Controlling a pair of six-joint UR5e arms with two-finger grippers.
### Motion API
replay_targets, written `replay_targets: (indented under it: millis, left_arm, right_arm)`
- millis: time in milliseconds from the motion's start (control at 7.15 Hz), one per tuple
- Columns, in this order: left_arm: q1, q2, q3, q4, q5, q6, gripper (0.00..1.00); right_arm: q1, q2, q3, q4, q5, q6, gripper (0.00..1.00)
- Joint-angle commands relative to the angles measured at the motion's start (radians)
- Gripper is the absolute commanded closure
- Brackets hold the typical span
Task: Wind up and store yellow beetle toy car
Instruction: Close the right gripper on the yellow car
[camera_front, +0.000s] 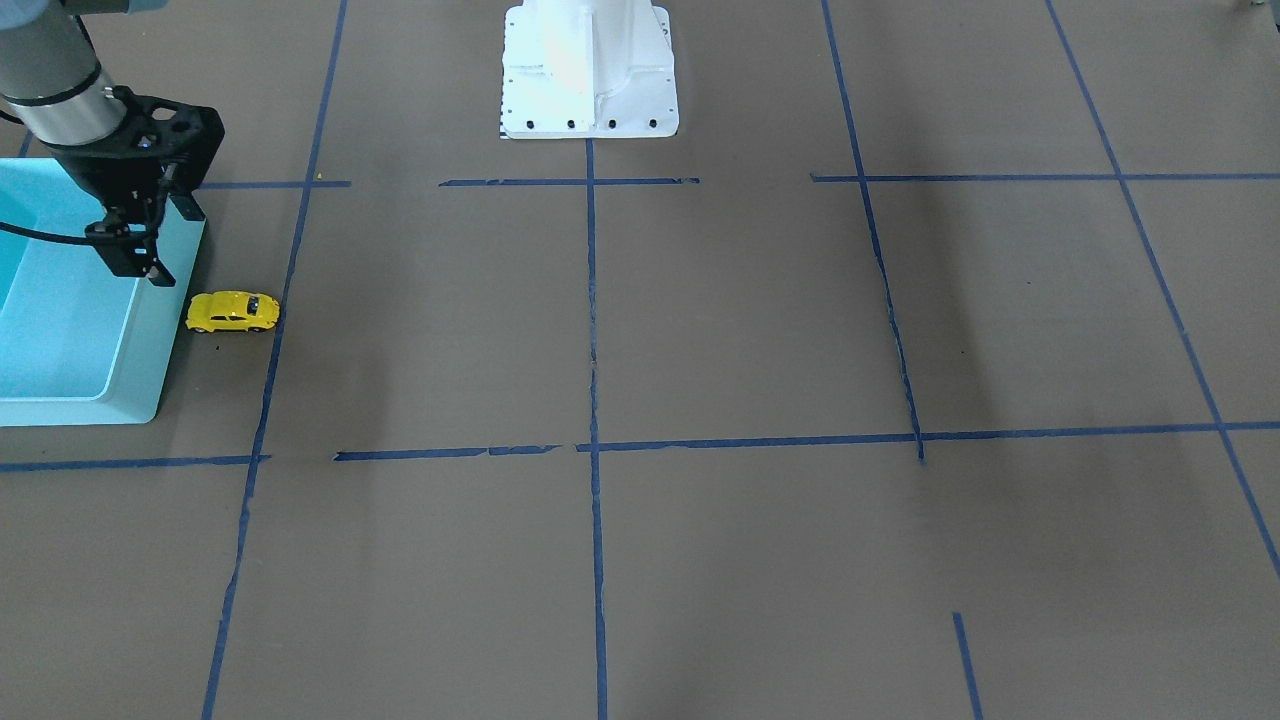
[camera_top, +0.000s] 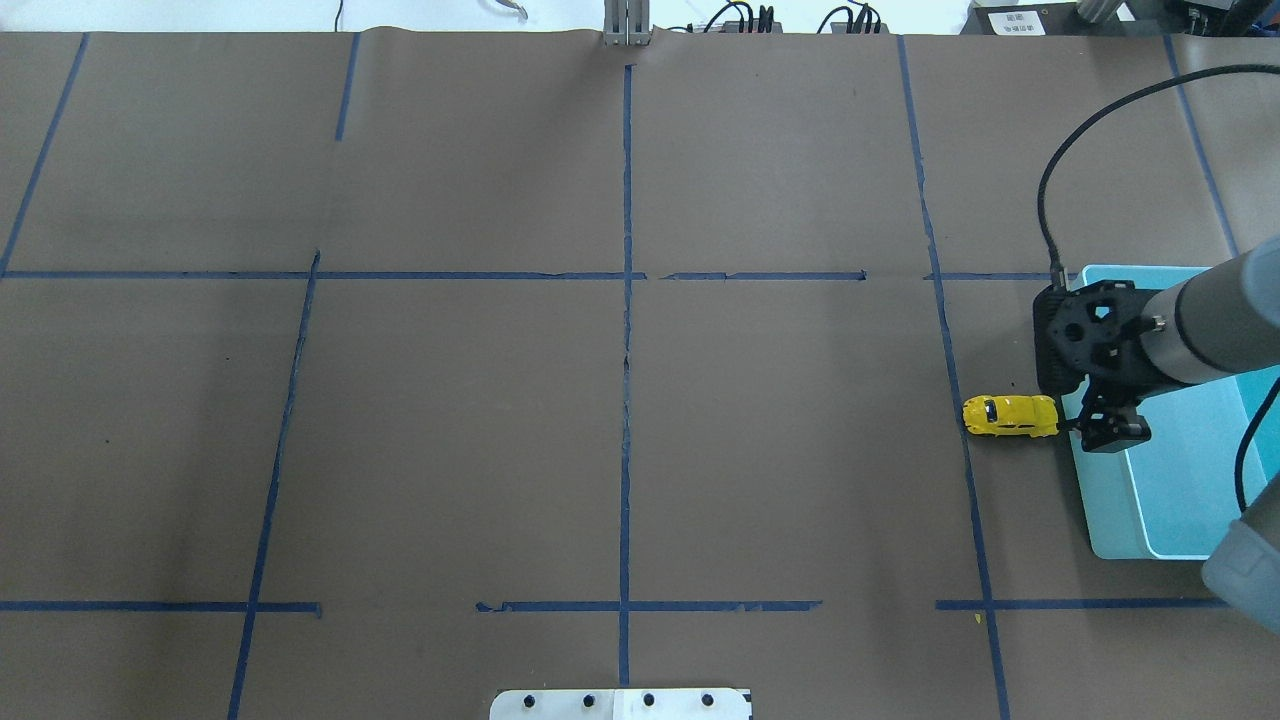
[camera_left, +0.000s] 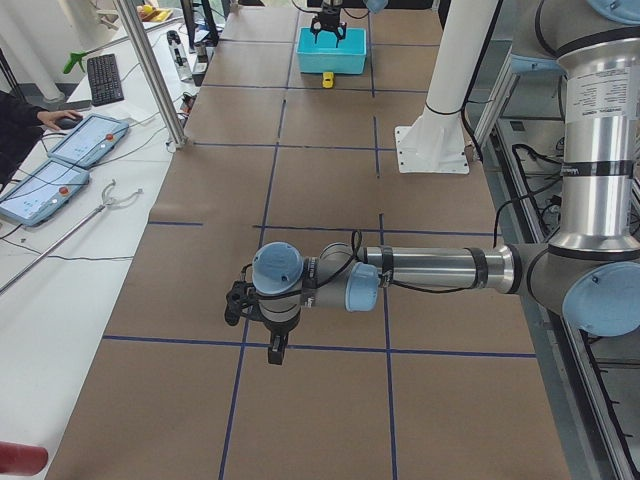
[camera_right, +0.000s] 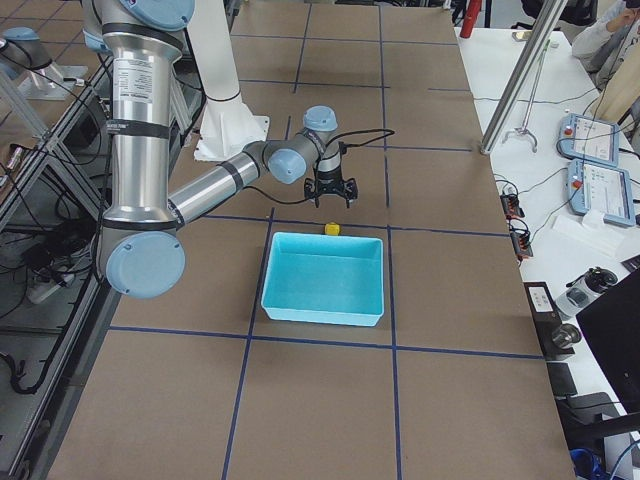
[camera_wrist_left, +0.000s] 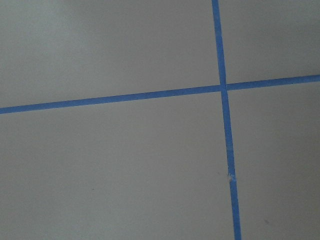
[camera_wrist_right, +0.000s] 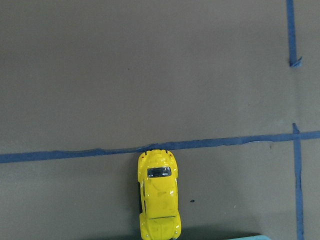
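Yellow beetle toy car (camera_front: 233, 311) on its wheels on the brown table (camera_front: 700, 330), at the middle left of the front-facing view. Parked just beside the outer wall of the light blue bin (camera_front: 172, 340), not inside it. Hard to say whether touching the wall or not. Low in the middle of the right wrist view, with one end at a blue tape line (camera_wrist_right: 225, 142) and the other end near the bin's edge at the bottom. Right gripper (camera_front: 135, 255) up and to the left of the car in the front-facing view, over the bin's rim, near the car but apart from it. Fingers spread wide, nothing held between them. Left gripper (camera_left: 272, 350) at the lower middle of the left side view, high over the table, well apart from the car far off at the top. Cannot tell whether spread or closed. Only brown table and two crossing tape lines in the left wrist view.
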Motion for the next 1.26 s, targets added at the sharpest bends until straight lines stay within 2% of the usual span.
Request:
replay_targets:
  millis: [0,140,419,559,1118]
  left_arm:
    - [-0.002,0.0,-0.001,0.012,-0.007,-0.029,0.0]
    - [-0.002,-0.003,-0.001,0.012,-0.003,-0.054,0.0]
    - [-0.001,0.0,-0.001,0.017,0.008,-0.054,0.0]
    - [-0.002,0.0,-0.001,0.016,0.055,-0.046,0.0]
    - [-0.002,0.0,-0.001,0.014,0.063,-0.046,0.0]
  right_arm:
    - [-0.06,0.084,-0.132,0.0,-0.051,-0.001,0.01]
    - [-0.069,0.121,-0.184,0.0,-0.048,-0.001,0.01]
    - [-0.083,0.142,-0.231,0.0,-0.034,-0.001,0.01]
    - [-0.083,0.139,-0.237,-0.006,-0.033,-0.012,0.01]
    - [-0.086,0.102,-0.236,-0.009,-0.037,-0.036,0.02]
